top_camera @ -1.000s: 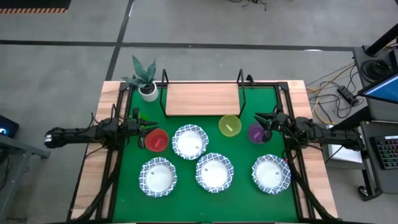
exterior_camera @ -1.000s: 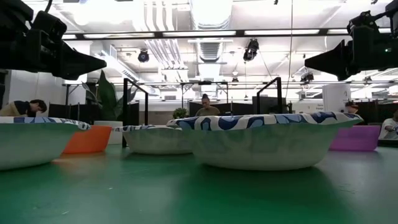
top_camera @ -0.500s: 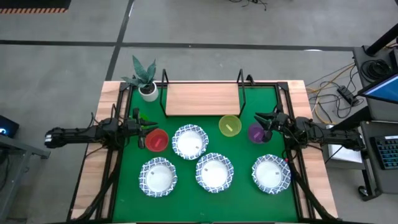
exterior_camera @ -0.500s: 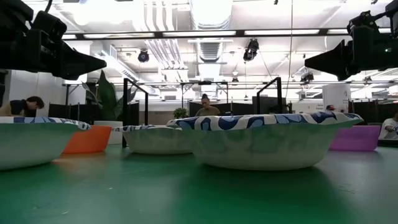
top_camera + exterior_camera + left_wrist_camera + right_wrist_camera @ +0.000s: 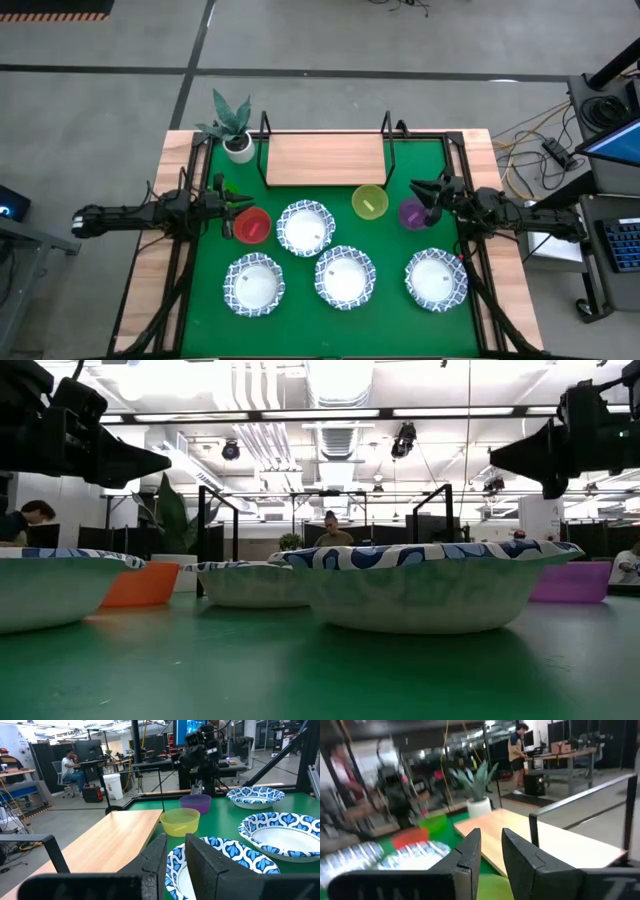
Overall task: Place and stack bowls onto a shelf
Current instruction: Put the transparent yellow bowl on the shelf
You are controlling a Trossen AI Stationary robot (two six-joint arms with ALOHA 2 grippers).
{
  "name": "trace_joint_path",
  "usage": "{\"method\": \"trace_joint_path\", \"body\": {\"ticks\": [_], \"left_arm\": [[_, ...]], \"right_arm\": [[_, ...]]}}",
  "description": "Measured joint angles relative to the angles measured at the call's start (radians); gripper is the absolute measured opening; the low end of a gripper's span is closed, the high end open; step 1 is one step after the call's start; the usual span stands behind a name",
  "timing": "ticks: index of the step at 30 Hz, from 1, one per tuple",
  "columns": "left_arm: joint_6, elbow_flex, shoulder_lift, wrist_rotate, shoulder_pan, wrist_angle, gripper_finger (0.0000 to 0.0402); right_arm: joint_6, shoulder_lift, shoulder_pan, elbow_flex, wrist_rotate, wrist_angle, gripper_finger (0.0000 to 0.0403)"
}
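Observation:
Four white bowls with blue rims rest on the green mat: one [image 5: 305, 228] in the middle and a near row of three [image 5: 254, 284] [image 5: 345, 277] [image 5: 436, 279]. Between them and the shelf [image 5: 325, 160] sit a red bowl [image 5: 252, 225], a yellow-green bowl [image 5: 369, 202] and a purple bowl [image 5: 411, 213]. The shelf's wooden board stands on a black frame at the far edge. My left gripper [image 5: 232, 200] hovers beside the red bowl, its fingers a narrow gap apart [image 5: 176, 850]. My right gripper [image 5: 420, 192] hovers above the purple bowl, also narrowly open [image 5: 491, 850].
A small white pot with a green plant [image 5: 238, 145] stands left of the shelf. Black frame posts [image 5: 266, 125] [image 5: 388, 125] rise at the shelf's far corners. Wooden table strips border the mat [image 5: 190, 310] on both sides. People sit in the room behind.
My right gripper has shifted slightly above the purple bowl, and its wrist view is blurred by the motion. The bowls and my left gripper have kept still.

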Motion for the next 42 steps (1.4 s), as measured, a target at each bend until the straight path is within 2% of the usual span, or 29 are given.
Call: {"method": "trace_joint_path", "body": {"ticks": [3, 7, 9, 14, 21, 26, 31, 37, 42], "left_arm": [[-0.044, 0.000, 0.000, 0.001, 0.000, 0.076, 0.0052], [-0.292, 0.000, 0.000, 0.003, 0.000, 0.259, 0.0052], [-0.367, 0.000, 0.000, 0.003, 0.000, 0.338, 0.0052], [-0.386, 0.000, 0.000, 0.003, 0.000, 0.484, 0.0052], [-0.386, 0.000, 0.000, 0.003, 0.000, 0.511, 0.0052], [-0.386, 0.000, 0.000, 0.016, -0.001, 0.484, 0.0052], [-0.379, 0.000, 0.000, 0.009, -0.001, 0.349, 0.0052], [-0.369, 0.000, -0.001, -0.010, 0.000, 0.445, 0.0052], [-0.373, 0.000, -0.002, -0.010, 0.000, 0.416, 0.0052]], "right_arm": [[0.044, 0.000, -0.001, 0.000, -0.053, 0.070, 0.0068], [-0.029, 0.038, 0.000, 0.000, -0.292, 0.175, 0.0068], [-0.062, 0.077, 0.000, 0.002, -0.341, 0.245, 0.0068], [-0.074, 0.220, -0.002, 0.107, -0.247, 0.191, 0.0068], [-0.127, 0.478, -0.003, 0.425, -0.137, -0.160, 0.0068], [-0.107, 0.657, -0.003, 0.671, -0.138, -0.438, 0.0068], [-0.053, 0.830, -0.002, 0.855, -0.139, -0.606, 0.0068], [0.005, 1.009, 0.007, 0.992, -0.191, -0.746, 0.0068], [0.025, 1.155, 0.058, 1.044, -0.192, -0.822, 0.0068]]}}
